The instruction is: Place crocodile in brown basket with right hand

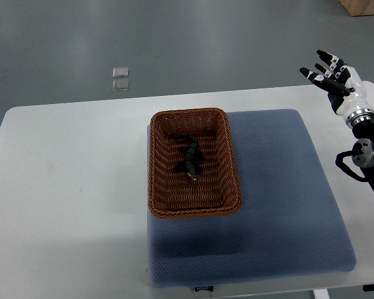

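Top view shows a dark toy crocodile (190, 161) lying inside the brown woven wicker basket (154, 187). Right hand (336, 78) hovers well right of the basket, fingers spread and empty, so the placing looks done.

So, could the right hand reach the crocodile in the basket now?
Probably yes: the crocodile lies uncovered in the open brown basket, and only the blue mat lies between it and the open right hand.
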You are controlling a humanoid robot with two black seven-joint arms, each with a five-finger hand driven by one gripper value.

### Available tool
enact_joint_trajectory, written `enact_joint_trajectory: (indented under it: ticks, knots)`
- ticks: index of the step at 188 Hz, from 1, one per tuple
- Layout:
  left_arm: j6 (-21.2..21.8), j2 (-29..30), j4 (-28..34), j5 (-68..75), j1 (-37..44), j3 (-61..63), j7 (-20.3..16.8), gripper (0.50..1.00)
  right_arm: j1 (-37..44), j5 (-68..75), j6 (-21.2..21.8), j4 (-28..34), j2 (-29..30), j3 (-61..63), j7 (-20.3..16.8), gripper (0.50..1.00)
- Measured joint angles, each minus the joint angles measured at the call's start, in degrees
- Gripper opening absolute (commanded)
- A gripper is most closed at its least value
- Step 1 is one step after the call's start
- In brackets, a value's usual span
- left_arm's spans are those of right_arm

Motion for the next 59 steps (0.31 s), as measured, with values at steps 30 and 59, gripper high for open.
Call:
enact_joint_trajectory:
  ticks: [30,59]
  knots:
    - [0.0,0.0,0.0,0.0,0.0,0.0,0.0,1.0,-0.2,0.0,0.1,-0.3,0.2,0.9,0.0,0.932]
    - [0.0,0.0,0.0,0.0,0.0,0.0,0.0,1.0,-0.7,-0.3,0.2,-0.3,0.7,1.0,0.0,0.93]
